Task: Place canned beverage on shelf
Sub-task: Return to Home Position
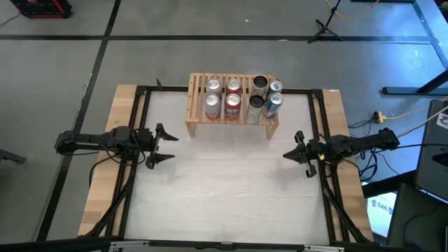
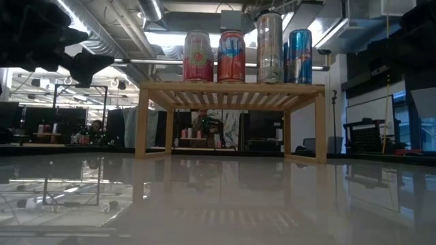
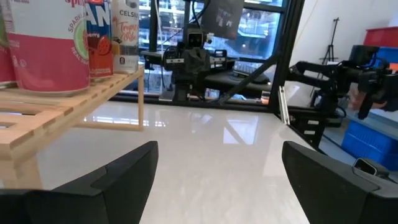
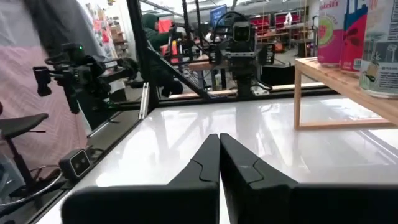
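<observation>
The shelf (image 1: 231,120), a low light-wood rack, stands at the table's far middle on its short side legs. Several upright cans (image 1: 233,105) rest by their bases on its slatted top (image 2: 231,92). My left gripper (image 1: 171,148) waits at the table's left side, pointing level toward the right, open with nothing between its fingers (image 3: 214,180). My right gripper (image 1: 285,155) waits at the right side, pointing level toward the left, shut on nothing (image 4: 219,162). Both sit nearer than the shelf and apart from it. No can lies off the shelf.
The white tabletop (image 1: 231,189) stretches between the two grippers and toward the near edge. A black frame (image 1: 143,89) runs around the table. In the right wrist view a person (image 4: 37,74) stands beyond the table's edge, and room equipment fills the background.
</observation>
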Available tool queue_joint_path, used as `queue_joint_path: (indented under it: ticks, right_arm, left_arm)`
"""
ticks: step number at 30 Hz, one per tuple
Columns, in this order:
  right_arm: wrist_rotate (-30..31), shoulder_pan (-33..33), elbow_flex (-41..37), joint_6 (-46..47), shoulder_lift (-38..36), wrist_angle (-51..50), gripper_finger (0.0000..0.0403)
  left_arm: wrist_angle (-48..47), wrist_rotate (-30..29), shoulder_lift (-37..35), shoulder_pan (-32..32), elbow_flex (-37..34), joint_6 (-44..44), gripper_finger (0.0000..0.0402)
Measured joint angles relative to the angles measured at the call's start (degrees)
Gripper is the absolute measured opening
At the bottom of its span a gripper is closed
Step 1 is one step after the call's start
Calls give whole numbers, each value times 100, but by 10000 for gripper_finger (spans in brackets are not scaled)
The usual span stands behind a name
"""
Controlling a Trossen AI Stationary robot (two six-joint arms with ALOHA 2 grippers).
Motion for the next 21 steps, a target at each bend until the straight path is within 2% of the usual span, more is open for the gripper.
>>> queue_joint_path:
  ticks: [21]
  right_arm:
    - [-149,0,2,4,-2,-23,3]
  left_arm:
    - [2,-9,0,0,0,4,338]
